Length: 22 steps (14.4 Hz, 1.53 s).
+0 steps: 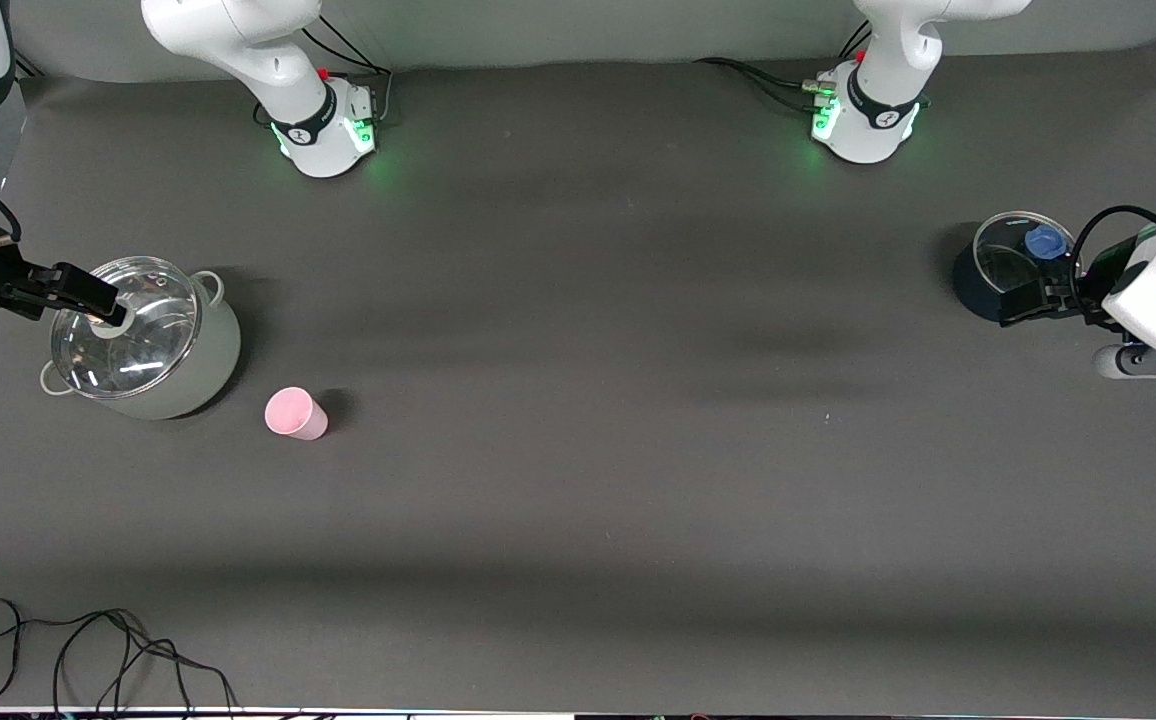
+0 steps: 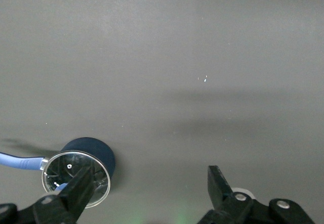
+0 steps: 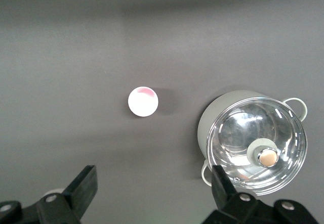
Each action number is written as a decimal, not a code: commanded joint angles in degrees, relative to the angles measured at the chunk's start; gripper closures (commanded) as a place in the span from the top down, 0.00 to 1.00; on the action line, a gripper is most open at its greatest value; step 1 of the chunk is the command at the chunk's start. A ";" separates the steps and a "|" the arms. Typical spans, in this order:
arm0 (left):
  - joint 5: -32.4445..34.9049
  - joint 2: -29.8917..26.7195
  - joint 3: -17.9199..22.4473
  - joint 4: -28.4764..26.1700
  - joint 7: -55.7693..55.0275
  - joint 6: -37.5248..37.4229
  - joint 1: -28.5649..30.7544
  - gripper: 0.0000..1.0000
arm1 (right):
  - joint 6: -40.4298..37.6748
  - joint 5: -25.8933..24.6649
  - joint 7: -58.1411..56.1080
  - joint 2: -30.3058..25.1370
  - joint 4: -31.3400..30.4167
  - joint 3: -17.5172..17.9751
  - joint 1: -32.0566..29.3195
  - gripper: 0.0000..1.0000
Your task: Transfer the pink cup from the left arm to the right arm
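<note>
The pink cup (image 1: 295, 413) stands upright on the counter (image 1: 578, 480) beside the pot (image 1: 143, 338), at the right arm's end. Neither arm holds it: the right gripper (image 1: 88, 292) hangs over the pot lid and the left gripper (image 1: 1023, 302) over the dark container (image 1: 988, 275), both with fingers spread on nothing.

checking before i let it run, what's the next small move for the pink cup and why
Probably hold. The pink cup stands beside the steel pot at the right arm's end, in neither gripper. The right gripper hangs over that pot and the left gripper by the blue pan, jaws open. That fits a cup awaiting pickup or one set down after the handover.
</note>
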 commanded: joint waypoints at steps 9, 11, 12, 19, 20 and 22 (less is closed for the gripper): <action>1.95 -0.84 -0.51 0.24 3.27 0.22 0.01 1.00 | 2.77 -0.61 -5.55 -3.53 -1.51 11.65 -15.09 1.00; 3.10 -0.84 -0.60 0.50 3.27 0.48 -0.08 1.00 | 4.17 -0.87 -5.55 -4.94 -4.06 12.44 -15.09 1.00; 3.10 -0.75 -0.68 0.68 3.27 0.48 -0.08 1.00 | 4.79 -0.96 -5.55 -5.20 -5.03 13.14 -15.09 1.00; 2.40 1.00 -0.60 3.23 3.27 -0.22 -0.07 1.00 | 8.13 -1.23 -5.47 -3.45 -5.30 12.45 -11.75 1.00; 2.40 1.00 -0.60 3.31 3.27 -0.22 -0.08 1.00 | 8.13 -1.23 -5.47 -3.45 -5.30 12.45 -11.75 1.00; 2.40 1.00 -0.68 3.58 3.19 -0.13 -0.08 1.00 | 8.13 -1.23 -5.47 -3.45 -5.30 12.36 -11.84 1.00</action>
